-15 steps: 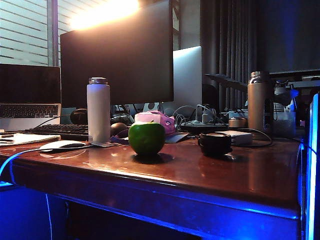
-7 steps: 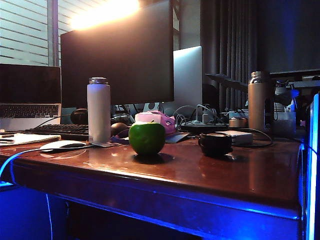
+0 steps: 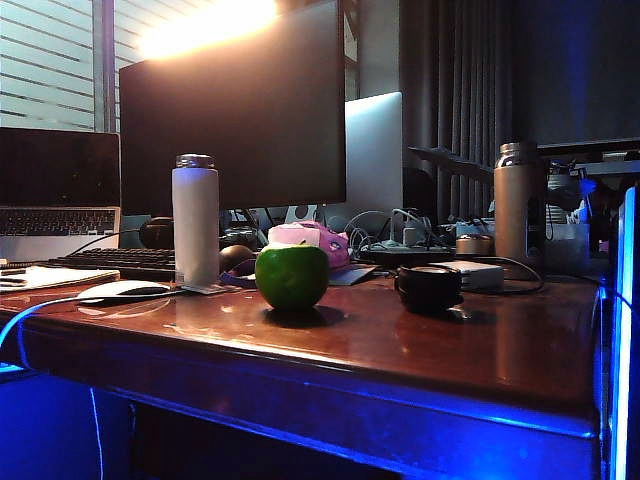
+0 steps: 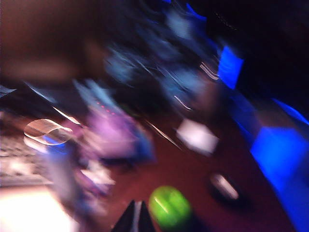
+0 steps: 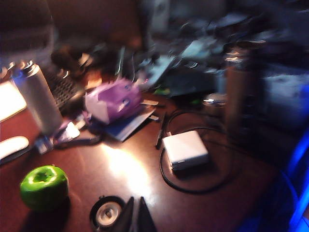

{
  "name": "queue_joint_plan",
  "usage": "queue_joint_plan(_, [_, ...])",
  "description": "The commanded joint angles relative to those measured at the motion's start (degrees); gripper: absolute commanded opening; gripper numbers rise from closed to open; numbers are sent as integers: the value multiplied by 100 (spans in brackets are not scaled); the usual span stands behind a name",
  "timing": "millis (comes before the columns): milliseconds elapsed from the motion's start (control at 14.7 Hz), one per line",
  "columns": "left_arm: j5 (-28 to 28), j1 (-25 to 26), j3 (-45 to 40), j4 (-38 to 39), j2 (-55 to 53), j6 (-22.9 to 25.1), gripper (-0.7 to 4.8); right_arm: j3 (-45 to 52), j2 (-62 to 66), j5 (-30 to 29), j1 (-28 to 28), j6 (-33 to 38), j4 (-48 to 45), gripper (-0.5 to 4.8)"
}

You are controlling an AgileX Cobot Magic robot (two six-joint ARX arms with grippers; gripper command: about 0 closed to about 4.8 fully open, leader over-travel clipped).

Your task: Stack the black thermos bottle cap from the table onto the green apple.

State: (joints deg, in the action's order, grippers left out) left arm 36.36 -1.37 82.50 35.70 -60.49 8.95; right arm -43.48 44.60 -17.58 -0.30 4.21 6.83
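Shut left gripper point(image 4: 135, 217), right gripper point(image 5: 135, 212) above table point(image 3: 450, 350); apple point(image 3: 292, 276), cap point(image 3: 429, 287) apart.

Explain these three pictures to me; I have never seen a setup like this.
It is a two-armed robot with a camera on each wrist. The sharp picture is from a fixed camera facing the table; no arm shows there. On it are a green apple and a black thermos bottle cap, apart, with a white bottle behind. The blurred pictures look down from the wrists. The left gripper hangs high above the table, too blurred to judge. The right gripper is shut, empty, well above the table.
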Motion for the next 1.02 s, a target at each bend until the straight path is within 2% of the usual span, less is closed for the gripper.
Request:
queue_joint_plan(68, [-435, -302, 894, 1764, -407, 717, -3, -538, 1158, -509, 9, -474, 87, -1])
queue_joint_plan(136, [-977, -481, 933, 1897, -442, 776, -3, -654, 1530, -603, 76, -577, 63, -1])
queue_joint_plan(341, [-1777, -850, 933, 2166, -501, 769, -3, -857, 2404, -664, 573, -1237, 107, -1])
queue_joint_plan(477, [-1856, -855, 935, 2039, -605, 509, -3, -918, 2905, -647, 968, -1384, -68, -1])
queue_joint_plan(613, [-1867, -855, 935, 1985, -623, 514, -3, -922, 3193, -568, 1012, -1281, -623, -1])
queue_joint_plan(681, [-1858, -881, 935, 1867, -623, 260, -3, -925, 3348, -431, 1012, -1443, -769, -1])
queue_joint_plan(886, [-1856, -960, 935, 1585, -623, 151, -3, -925, 3847, -365, 1078, -1963, -658, 16])
queue_joint_plan(954, [-1853, -960, 935, 1539, -625, 151, -3, -925, 3980, -293, 1143, -1969, -629, 133])
queue_joint_plan(1022, [-1851, -960, 935, 1488, -625, 151, -3, -925, 4105, -280, 1215, -1976, -658, 400])
